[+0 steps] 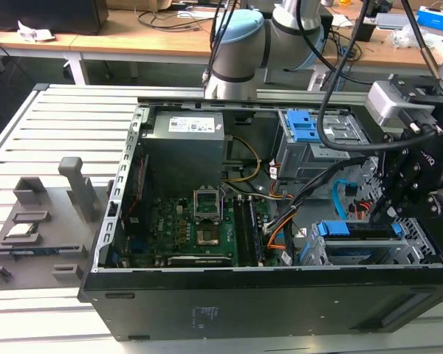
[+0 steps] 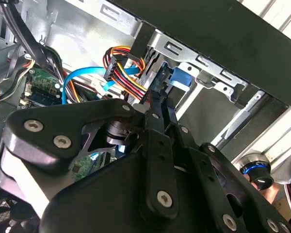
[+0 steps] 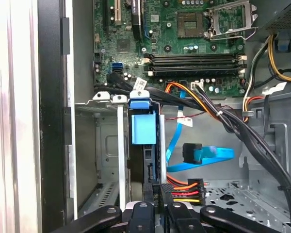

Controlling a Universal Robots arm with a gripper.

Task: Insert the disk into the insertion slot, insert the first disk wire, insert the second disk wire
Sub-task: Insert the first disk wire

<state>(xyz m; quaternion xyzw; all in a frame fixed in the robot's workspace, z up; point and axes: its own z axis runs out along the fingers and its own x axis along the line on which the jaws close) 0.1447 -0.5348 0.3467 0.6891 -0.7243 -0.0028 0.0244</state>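
Right at my fingertips, my gripper (image 3: 160,195) is clamped on the dark plug of the first disk wire (image 3: 185,190), the bundle of black, red and orange strands. It holds that plug just beside the rear edge of the disk (image 3: 143,127); whether plug and disk touch, I cannot tell. The disk lies inside the insertion slot (image 1: 421,245), with its bright blue carrier frame showing between the silver rails. In the exterior view this bay is at about four o'clock of the open case (image 1: 229,302), toward the exterior view's right. A little past the disk, the second disk wire (image 3: 218,154) lies loose on the case floor, a flat light-blue ribbon curling back to its small dark plug. That plug is apart from the disk and joined to nothing I can see. Farther on, thick black cables cross above the slot toward the motherboard (image 1: 181,225), which fills the case around seven o'clock in the exterior view. The taller grey cage (image 1: 314,140) with its two blue tabs stands at two o'clock and the power supply (image 1: 184,151) at eleven o'clock. Beyond the case wall, my arm (image 1: 240,44) rises at twelve o'clock. A grey tray (image 1: 37,236) rests on the slatted table at nine o'clock, right beside the case.
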